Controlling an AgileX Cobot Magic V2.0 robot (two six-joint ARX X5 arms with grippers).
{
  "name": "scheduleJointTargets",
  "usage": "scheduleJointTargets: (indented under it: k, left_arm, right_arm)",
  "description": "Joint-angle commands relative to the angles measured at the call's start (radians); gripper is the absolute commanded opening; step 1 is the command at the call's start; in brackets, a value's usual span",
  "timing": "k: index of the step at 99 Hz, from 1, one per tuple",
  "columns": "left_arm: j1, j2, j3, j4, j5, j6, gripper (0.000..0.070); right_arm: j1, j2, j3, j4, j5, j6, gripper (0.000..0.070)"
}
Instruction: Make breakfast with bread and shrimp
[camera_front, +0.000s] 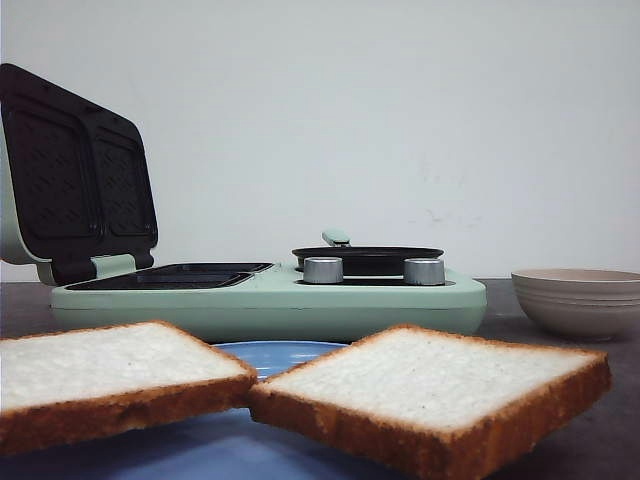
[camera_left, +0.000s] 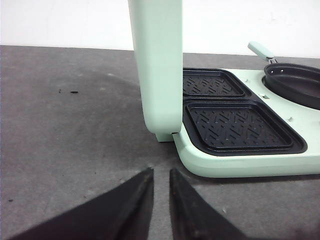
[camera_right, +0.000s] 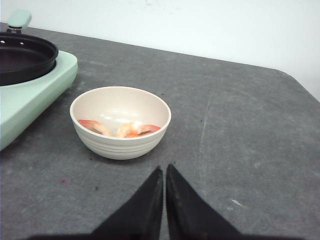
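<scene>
Shrimp (camera_right: 120, 129) sit in a bowl (camera_right: 120, 123) just ahead of the closed, empty right end effector (camera_right: 164, 175).

I see my left gripper (camera_left: 160, 176) low over the tabletop, its two black fingers nearly together with a narrow gap at the tips. My right gripper (camera_right: 164, 172) sits just as low, fingertips pressed almost shut, perhaps touching. Neither holds anything. Neither arm appears in the front view.
</scene>
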Motion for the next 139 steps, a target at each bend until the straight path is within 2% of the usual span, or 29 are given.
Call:
scheduleJointTargets:
  k: [1, 81, 105, 112, 133, 139]
  left_arm:
    - [0.002, -0.002, -0.018, 0.011, -0.001, 0.001, 0.0023]
    - [0.002, -0.002, -0.018, 0.011, -0.001, 0.001, 0.0023]
    - [0.002, -0.002, -0.018, 0.011, 0.002, -0.005, 0.0023]
    - [0.002, -0.002, -0.018, 0.011, 0.003, -0.029, 0.0023]
    - [0.002, -0.002, -0.017, 0.012, 0.003, -0.031, 0.0023]
    - [0.002, -0.002, -0.017, 0.012, 0.004, -0.069, 0.0023]
  right_arm:
    - [-0.002, 0.0, -0.003, 0.013, -0.002, 0.012, 0.0]
    - [-0.002, 0.0, -0.003, 0.014, -0.003, 0.015, 0.0]
    - [-0.002, 0.0, -0.003, 0.014, -0.051, 0.09, 0.0]
    - [-0.002, 0.0, -0.003, 0.014, -0.055, 0.106, 0.0]
    - [-0.002, 0.0, -0.003, 0.014, -0.102, 0.225, 0.0]
    - [-0.002, 0.0, -0.003, 0.014, -0.105, 0.269, 0.0]
